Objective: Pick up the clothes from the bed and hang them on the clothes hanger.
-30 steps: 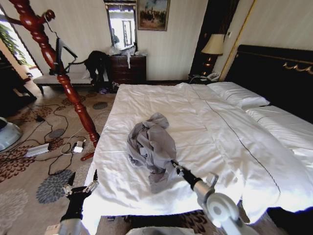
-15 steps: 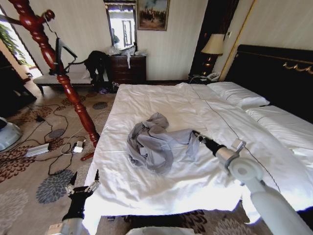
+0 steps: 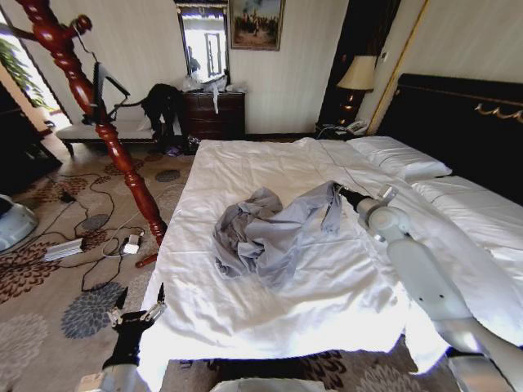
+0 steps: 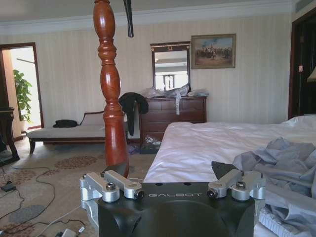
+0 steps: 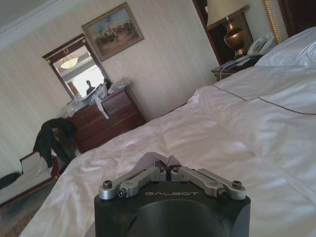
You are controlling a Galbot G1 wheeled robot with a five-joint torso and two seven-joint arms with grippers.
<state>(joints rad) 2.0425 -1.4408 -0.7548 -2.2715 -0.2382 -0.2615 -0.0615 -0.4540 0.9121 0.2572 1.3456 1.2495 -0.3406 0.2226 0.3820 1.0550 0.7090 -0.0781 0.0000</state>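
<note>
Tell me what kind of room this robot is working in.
Most likely a hotel-style bedroom: a very wide bed with white sheets and pillows, a bedside lamp with a telephone, and a wooden dresser beneath a mirror.

Black GALBOT-marked hand (image 5: 170, 170) — silver links

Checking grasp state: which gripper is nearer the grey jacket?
Right. The right gripper is shut on a pulled-out edge of the jacket over the bed; the left gripper hangs open beside the bed's near corner, apart from it.
</note>
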